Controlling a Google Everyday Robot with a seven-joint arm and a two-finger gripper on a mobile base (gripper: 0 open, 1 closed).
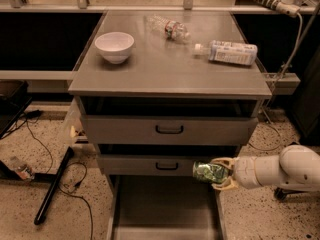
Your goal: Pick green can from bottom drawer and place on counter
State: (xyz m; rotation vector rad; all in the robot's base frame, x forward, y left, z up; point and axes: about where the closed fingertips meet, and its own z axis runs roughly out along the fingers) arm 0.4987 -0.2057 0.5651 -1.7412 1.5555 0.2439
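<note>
One deep grey metal bottom drawer [165, 209] stands pulled open nearest us. Right above its right-hand edge, the cream two-finger gripper [218, 173] comes in from three o'clock, clamped tight on the small shiny dark-green can [207, 172]. The can is held sideways in the air, level with the middle drawer front [150, 165]. Farther back, the flat grey metal counter [165, 71] carries a white bowl [114, 46] at ten o'clock and two clear plastic bottles lying at twelve [167, 27] and two o'clock [230, 52].
</note>
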